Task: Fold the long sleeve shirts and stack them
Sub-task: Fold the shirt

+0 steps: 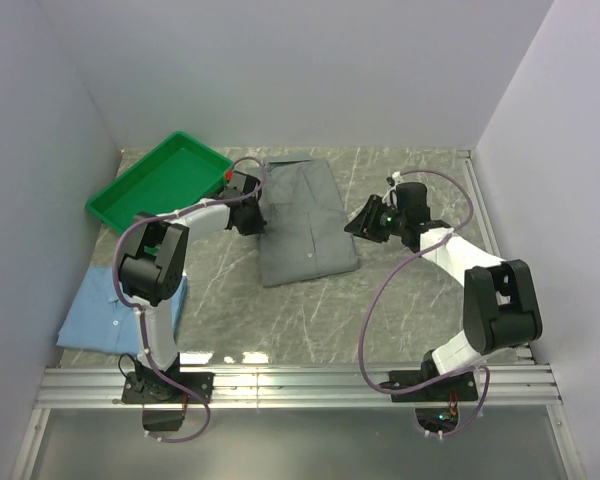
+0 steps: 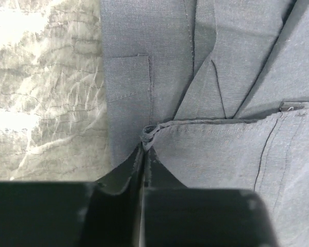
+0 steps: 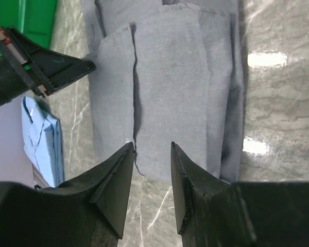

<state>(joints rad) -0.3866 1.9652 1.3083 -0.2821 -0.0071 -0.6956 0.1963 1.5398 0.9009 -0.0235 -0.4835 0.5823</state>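
The grey long sleeve shirt [image 1: 305, 220] lies partly folded on the marble table, also seen in the left wrist view [image 2: 221, 170] and the right wrist view [image 3: 180, 87]. My left gripper [image 1: 255, 215] sits at its left edge, shut on a pinched fold of the grey cloth [image 2: 146, 140]. My right gripper [image 1: 365, 222] hovers just right of the shirt, open [image 3: 152, 146], with nothing between its fingers. The light blue long sleeve shirt [image 1: 105, 305] lies folded at the near left, partly behind the left arm, and shows in the right wrist view [image 3: 41, 134].
A green plastic tray [image 1: 165, 175] stands at the back left, close to the grey shirt's left side. White walls close in the table on three sides. A metal rail [image 1: 300, 385] with both arm bases runs along the near edge.
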